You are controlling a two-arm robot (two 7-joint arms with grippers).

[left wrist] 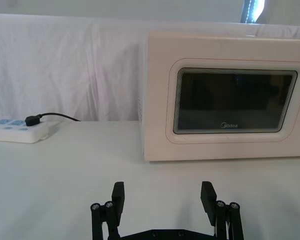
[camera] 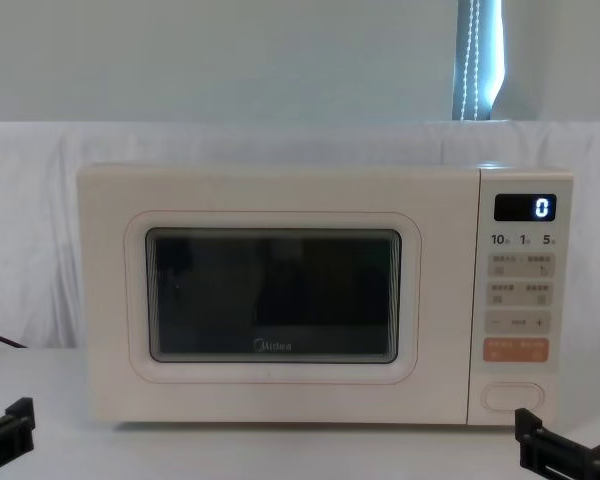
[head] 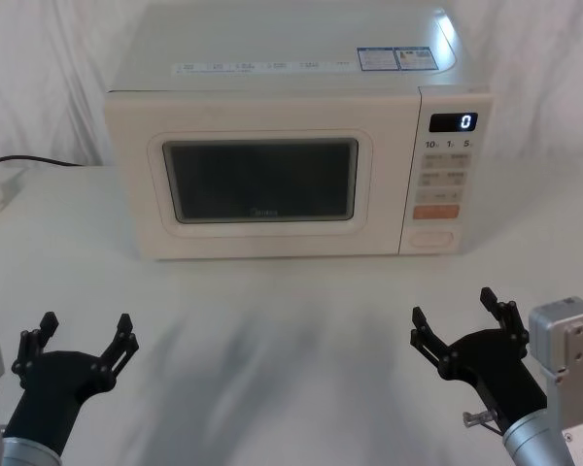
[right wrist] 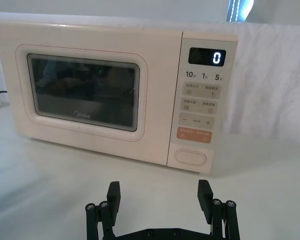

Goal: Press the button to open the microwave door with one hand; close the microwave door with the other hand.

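Microwave [head: 291, 136] sits square in the middle of the white tabletop [head: 291, 340], its door [head: 262, 175] shut flush and the display reading "0". Down at the bottom of the control panel is the wide cream button [head: 432, 237], untouched. Both claws wait low and near the front edge, well short of the oven: left claw [head: 83, 335] spread open, right claw [head: 455, 311] spread open too.

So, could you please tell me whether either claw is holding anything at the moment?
Nothing is held: the left claw and right claw hang open above the table, short of the microwave.
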